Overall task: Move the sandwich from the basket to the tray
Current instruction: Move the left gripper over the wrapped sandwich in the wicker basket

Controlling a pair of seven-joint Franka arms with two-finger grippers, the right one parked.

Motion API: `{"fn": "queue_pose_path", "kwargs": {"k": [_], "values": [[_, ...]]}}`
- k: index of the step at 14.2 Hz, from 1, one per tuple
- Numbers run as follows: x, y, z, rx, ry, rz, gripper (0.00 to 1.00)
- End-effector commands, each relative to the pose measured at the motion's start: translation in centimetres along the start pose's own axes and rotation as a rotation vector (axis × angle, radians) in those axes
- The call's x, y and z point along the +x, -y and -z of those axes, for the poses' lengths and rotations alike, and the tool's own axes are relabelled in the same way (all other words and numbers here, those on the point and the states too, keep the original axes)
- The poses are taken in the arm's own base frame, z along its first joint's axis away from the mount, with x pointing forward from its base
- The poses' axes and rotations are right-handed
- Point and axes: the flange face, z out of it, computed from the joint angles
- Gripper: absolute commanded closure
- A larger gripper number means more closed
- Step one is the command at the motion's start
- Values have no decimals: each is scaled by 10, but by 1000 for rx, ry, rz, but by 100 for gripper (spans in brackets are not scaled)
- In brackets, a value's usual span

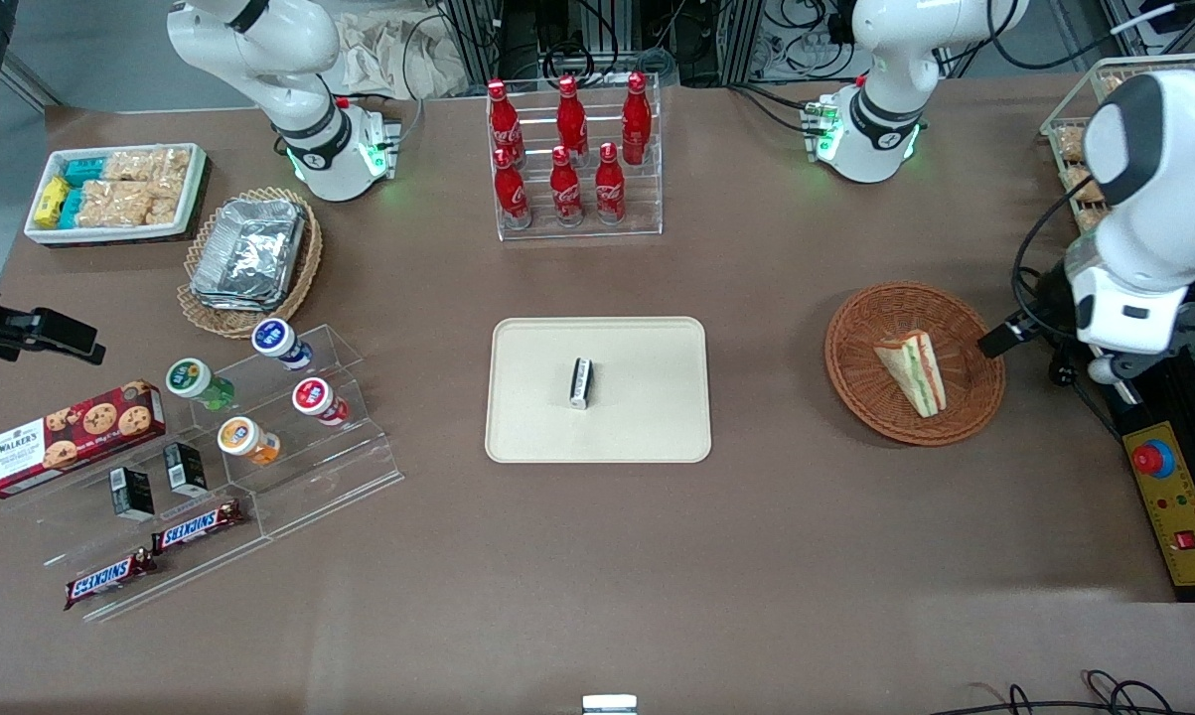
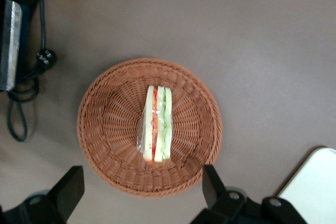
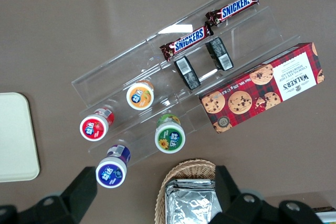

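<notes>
Sandwich waiting in its basket

We see the cream tray (image 1: 647, 417) carrying a small black-and-white packet (image 1: 581, 382); the wedge sandwich (image 1: 913, 370) lies in the reddish-brown wicker basket (image 1: 855, 328), our gripper (image 2: 142, 192) above at about three o'clock, fingers (image 2: 70, 190) spread.

Glossy white rounded arm (image 1: 1148, 189), black joint bands, green-lit base (image 1: 870, 139), black gripper (image 2: 142, 192) jaws.

Sandwich (image 1: 913, 370): wrapped triangular wedge, lying centred in round reddish-brown basket (image 1: 860, 382). Tray (image 1: 647, 417): cream rectangle, sitting mid-table, well apart. Gripper (image 2: 139, 192): hovering open above the basket.
</notes>
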Motion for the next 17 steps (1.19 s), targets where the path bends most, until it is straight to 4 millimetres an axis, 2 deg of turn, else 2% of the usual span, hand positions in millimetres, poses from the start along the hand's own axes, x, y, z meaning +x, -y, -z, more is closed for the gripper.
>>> {"fn": "queue_pose_path", "kwargs": {"k": [1,7,10,17], "values": [[-30,4,-15,6,-41,7,0],[-44,-1,-75,-40,-86,-7,0],[-53,-12,-94,-65,-107,-34,0],[-76,-7,-144,-79,-123,-103,0]]}}
